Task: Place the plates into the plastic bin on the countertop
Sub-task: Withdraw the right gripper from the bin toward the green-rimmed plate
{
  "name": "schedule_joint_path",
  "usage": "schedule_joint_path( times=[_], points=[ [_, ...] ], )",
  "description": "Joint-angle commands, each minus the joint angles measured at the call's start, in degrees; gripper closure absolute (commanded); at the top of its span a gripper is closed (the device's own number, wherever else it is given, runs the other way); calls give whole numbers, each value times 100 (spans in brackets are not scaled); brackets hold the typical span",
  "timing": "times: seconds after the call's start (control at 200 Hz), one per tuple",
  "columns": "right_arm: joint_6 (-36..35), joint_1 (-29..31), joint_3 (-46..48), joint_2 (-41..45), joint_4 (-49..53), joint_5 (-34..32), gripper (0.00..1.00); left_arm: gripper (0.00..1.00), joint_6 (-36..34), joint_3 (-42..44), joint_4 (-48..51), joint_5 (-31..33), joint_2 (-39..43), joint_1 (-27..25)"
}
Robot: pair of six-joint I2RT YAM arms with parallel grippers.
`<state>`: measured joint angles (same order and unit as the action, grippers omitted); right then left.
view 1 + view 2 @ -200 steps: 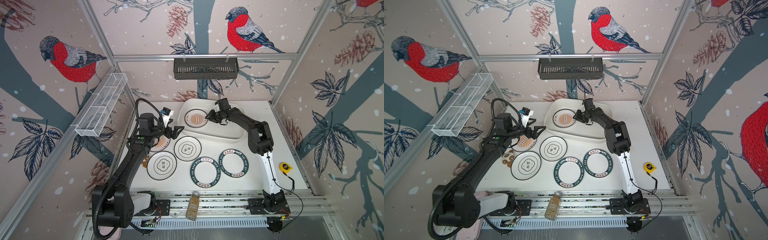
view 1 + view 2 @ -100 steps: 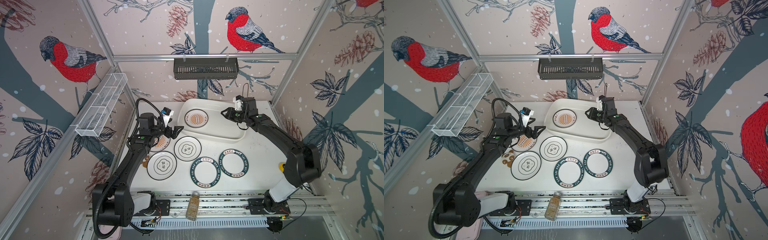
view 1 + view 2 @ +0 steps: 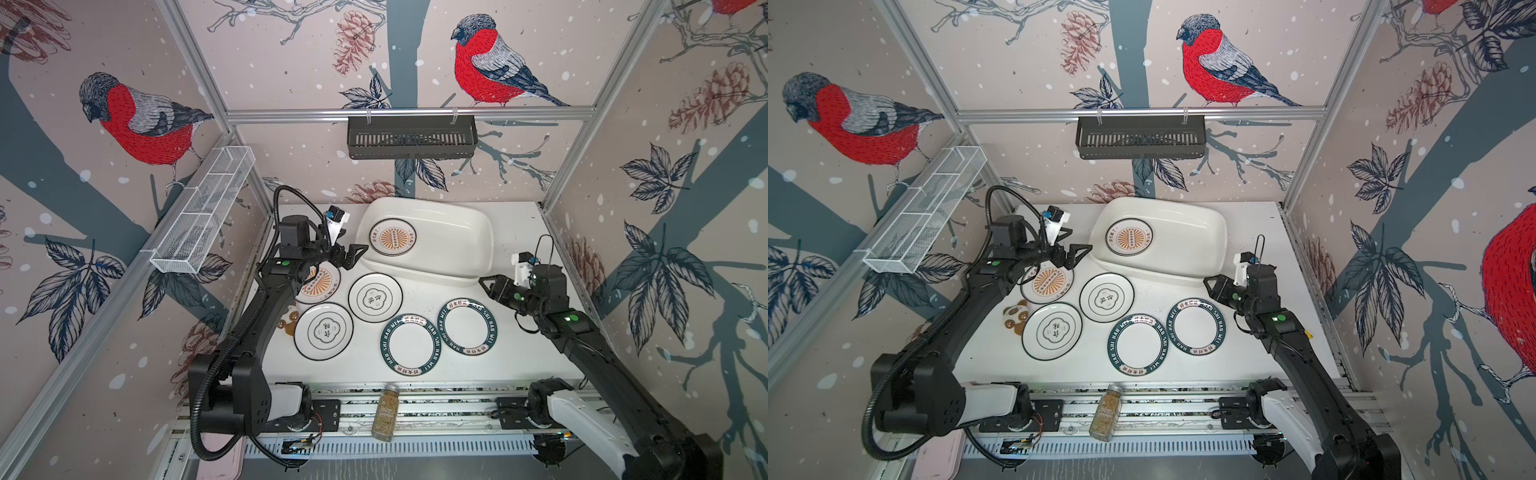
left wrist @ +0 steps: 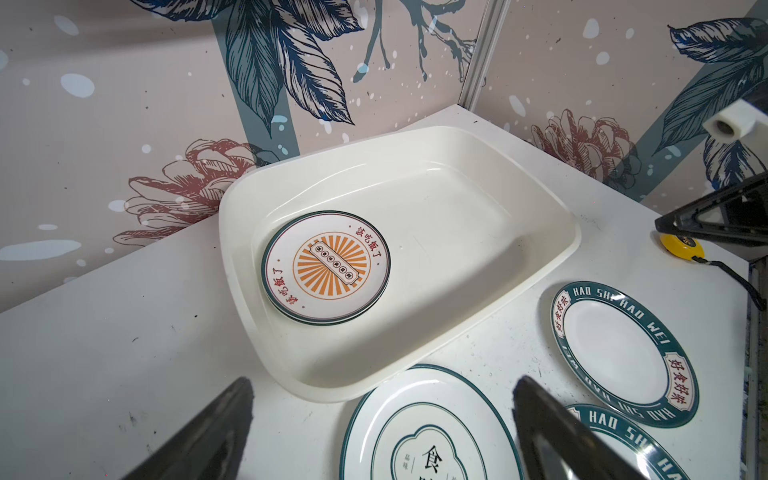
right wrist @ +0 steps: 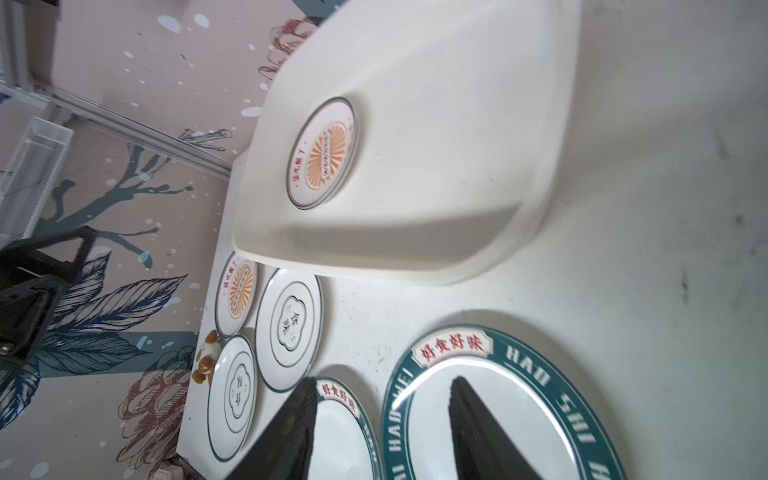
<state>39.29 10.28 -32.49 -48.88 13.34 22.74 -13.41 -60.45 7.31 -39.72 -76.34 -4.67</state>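
The plastic bin [image 3: 453, 243] [image 4: 449, 232] sits at the back of the countertop [image 3: 515, 353]. Two stacked orange-sunburst plates [image 3: 392, 237] [image 4: 326, 266] lie in its left end. On the countertop lie a third sunburst plate [image 3: 322, 286] partly under the left arm, two flower-emblem plates [image 3: 375, 297] [image 3: 324, 330] and two green-rimmed plates [image 3: 410, 345] [image 3: 468, 326]. My left gripper [image 3: 358, 254] [image 4: 382, 386] hovers open and empty by the bin's left front corner. The right gripper [image 3: 486, 284] [image 5: 383, 380] is open and empty above the countertop, right of the green-rimmed plates.
A brown panda coaster [image 3: 289, 320] lies by the left arm. A spice jar [image 3: 384, 411] lies on the front rails. A yellow tape measure [image 4: 681, 247] sits at the right edge. A black basket [image 3: 411, 137] and a wire rack [image 3: 203, 220] hang on the walls.
The right arm has pulled back out of the bin to the right front and its jaws have spread wider. The left arm has stayed put.
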Motion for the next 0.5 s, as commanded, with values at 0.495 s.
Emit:
schedule_joint_path(
  times=[0.495],
  points=[
    [817, -668, 1605, 1599, 860, 336, 46, 4, 149, -795, 689, -780, -661, -51]
  ],
)
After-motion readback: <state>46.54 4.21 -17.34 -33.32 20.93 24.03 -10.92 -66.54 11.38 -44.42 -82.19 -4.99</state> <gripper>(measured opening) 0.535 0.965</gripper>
